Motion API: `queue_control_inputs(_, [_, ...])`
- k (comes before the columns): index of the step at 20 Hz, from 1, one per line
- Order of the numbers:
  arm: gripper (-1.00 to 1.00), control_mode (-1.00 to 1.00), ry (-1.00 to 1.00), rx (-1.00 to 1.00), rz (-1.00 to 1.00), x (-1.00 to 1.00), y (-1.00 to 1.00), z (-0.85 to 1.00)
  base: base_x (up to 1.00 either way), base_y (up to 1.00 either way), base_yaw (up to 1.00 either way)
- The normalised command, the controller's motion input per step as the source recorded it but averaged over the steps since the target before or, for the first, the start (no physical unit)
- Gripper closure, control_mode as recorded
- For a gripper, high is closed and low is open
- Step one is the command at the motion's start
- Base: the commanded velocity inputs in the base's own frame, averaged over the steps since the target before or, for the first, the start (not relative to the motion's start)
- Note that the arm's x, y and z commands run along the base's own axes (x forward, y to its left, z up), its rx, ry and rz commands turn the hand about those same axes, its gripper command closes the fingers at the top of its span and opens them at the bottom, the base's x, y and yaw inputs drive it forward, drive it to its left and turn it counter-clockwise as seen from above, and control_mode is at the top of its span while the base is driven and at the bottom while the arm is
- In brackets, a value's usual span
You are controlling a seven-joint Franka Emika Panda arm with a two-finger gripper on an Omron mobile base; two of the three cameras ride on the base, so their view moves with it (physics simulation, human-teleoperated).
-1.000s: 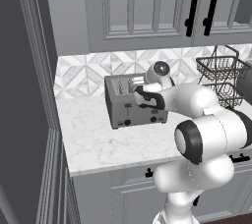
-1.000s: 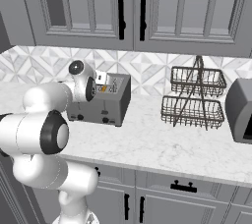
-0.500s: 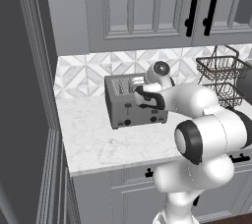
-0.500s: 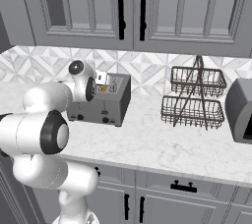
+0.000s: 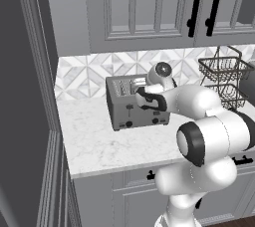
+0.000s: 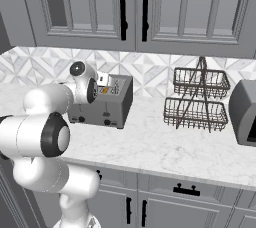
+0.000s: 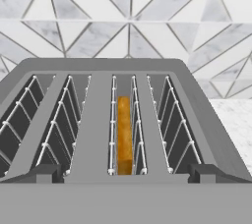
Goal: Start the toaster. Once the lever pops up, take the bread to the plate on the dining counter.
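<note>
Toaster: a boxy grey metal four-slot toaster [image 5: 137, 106] stands on the white marble-look worktop [image 5: 99, 141], near the patterned tile wall behind it; two black knobs sit low on its front face.
Bread: a thin golden-orange slice of toast [image 7: 124, 134] stands on edge inside the third slot from the left in the hand view, between the wire guides (its top edge sits below the toaster's rim).
Other slots: the remaining three look empty in the hand view.
Claw: the two-finger claw [image 7: 125, 173] hangs just above the toaster's near edge, its dark fingertips [image 7: 42, 172] set wide apart, one at each side of the toast's slot; nothing is held between them.
Arm: the white arm reaches over the toaster's right end in the left base view, covering part of the front.
Wire rack: a dark two-tier wire basket rack [image 6: 197, 99] stands on the same worktop, well apart from the toaster.
Grey appliance: a rounded grey appliance [image 6: 246, 112] sits at the far right edge in the right base view.
</note>
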Motion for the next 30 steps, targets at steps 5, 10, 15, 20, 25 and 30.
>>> queue_control_inputs(5, [-1.00,-1.00,0.00,0.00,0.00,0.00,0.00,0.00,0.00,0.00,0.00])
queue_control_inputs(10, [-1.00,-1.00,0.00,0.00,0.00,0.00,0.00,0.00,0.00,0.00,0.00])
queue_control_inputs(15, [-1.00,-1.00,0.00,0.00,0.00,0.00,0.00,0.00,0.00,0.00,0.00])
queue_control_inputs(20, [-1.00,-1.00,0.00,0.00,0.00,0.00,0.00,0.00,0.00,0.00,0.00])
queue_control_inputs(25, [-1.00,-1.00,0.00,0.00,0.00,0.00,0.00,0.00,0.00,0.00,0.00])
queue_control_inputs(30, [-1.00,-1.00,0.00,0.00,0.00,0.00,0.00,0.00,0.00,0.00,0.00])
